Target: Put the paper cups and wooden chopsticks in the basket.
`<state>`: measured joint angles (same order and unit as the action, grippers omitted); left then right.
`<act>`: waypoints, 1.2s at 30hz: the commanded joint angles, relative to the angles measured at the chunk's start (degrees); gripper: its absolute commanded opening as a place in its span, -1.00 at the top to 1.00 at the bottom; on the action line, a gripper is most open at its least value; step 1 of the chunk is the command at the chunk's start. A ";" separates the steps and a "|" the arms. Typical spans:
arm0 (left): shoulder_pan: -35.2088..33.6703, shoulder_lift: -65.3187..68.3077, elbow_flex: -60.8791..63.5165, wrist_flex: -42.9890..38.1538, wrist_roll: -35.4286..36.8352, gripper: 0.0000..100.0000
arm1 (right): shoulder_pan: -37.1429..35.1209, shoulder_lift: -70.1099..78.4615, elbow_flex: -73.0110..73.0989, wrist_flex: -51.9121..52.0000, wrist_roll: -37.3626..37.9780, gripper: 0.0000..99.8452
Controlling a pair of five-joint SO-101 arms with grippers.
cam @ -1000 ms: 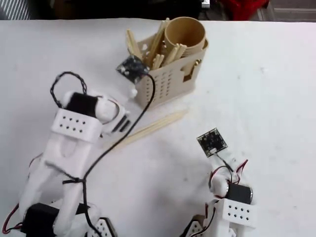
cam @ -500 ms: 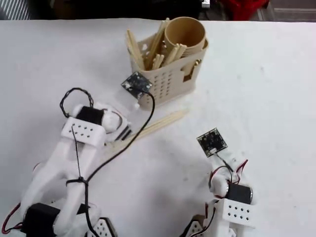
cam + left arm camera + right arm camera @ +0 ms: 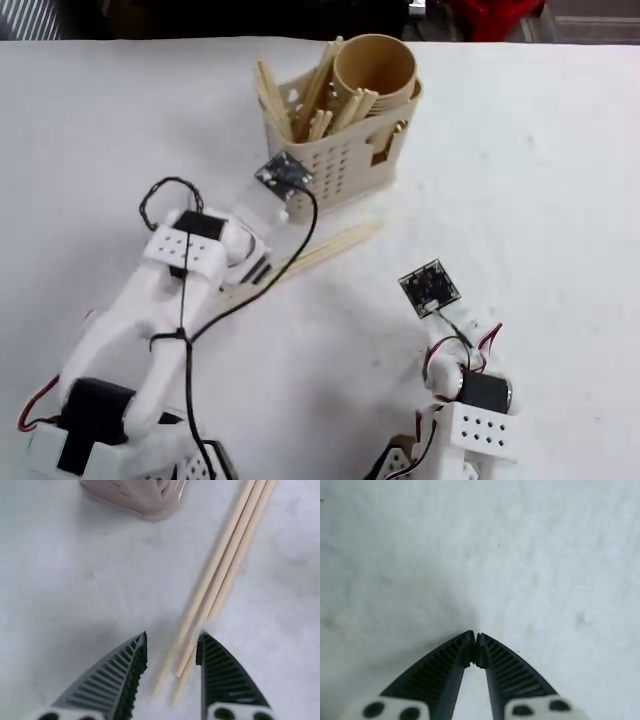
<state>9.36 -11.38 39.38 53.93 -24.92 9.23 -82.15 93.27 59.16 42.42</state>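
A: High view first. What is seen of the job?
B: The basket (image 3: 345, 165) is seen already loaded, with a paper cup (image 3: 375, 65) and the standing chopsticks (image 3: 310, 95) packed inside. The loose chopsticks (image 3: 325, 250) are left flat on the table (image 3: 540, 200). The left gripper (image 3: 252, 272) is set at their near end, and the basket is just beyond the fingertips. The right arm (image 3: 468, 405) is parked well apart.
A: Left wrist view now. How are the fingers (image 3: 120, 675) set?
B: They are spread only partly, and nothing is gripped. The stick ends are found between them, but crowded against one finger and well off the other. The ends are staggered too.
A: And the right wrist view?
B: The right gripper (image 3: 474, 647) is shown pinched tip to tip, with nothing held and bare table ahead of the fingers.
A: So what could be spoiled from here?
B: Quite a lot, it is judged. If the fingers are closed as placed, the bundle could be shoved sideways and a stick squeezed out. Since only the ends are covered, the long free length could be levered down once lifted, or swung against the basket wall. And with the basket so crowded, the sticks could be jammed on the cup rim and the basket tipped.
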 commanded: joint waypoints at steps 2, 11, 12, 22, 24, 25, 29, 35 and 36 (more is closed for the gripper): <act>0.13 -0.04 0.18 -0.79 -0.79 0.66 | 0.13 -0.48 -0.26 -1.01 0.53 0.97; 0.13 -0.04 0.35 -0.44 -0.62 0.66 | 0.13 -0.48 -0.26 -1.01 0.44 0.97; 0.13 -0.04 0.35 -0.35 -0.70 0.66 | 0.13 -0.48 -0.26 -1.01 0.35 0.97; 0.13 -0.04 3.25 -0.88 -0.79 0.66 | 0.13 -0.48 -0.26 -1.01 0.18 0.97; 0.13 -0.04 3.16 -0.97 -0.88 0.66 | 0.13 -0.48 -0.26 -1.01 0.18 0.97; 0.13 -0.04 3.16 -1.49 -0.88 0.66 | 0.13 -0.48 -0.26 -1.01 0.18 0.97; 0.13 1.19 2.81 -3.25 -0.88 0.66 | 0.13 -0.48 -0.26 -1.01 0.18 0.97; -0.40 7.43 -1.93 0.26 -0.88 0.66 | 0.13 -0.48 -0.26 -1.01 0.26 0.97; -0.13 7.43 -2.02 1.14 -0.88 0.66 | 0.13 -0.48 -0.26 -1.01 0.26 0.97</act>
<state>9.36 -4.88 41.23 51.91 -25.01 9.23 -82.15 93.27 59.16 42.42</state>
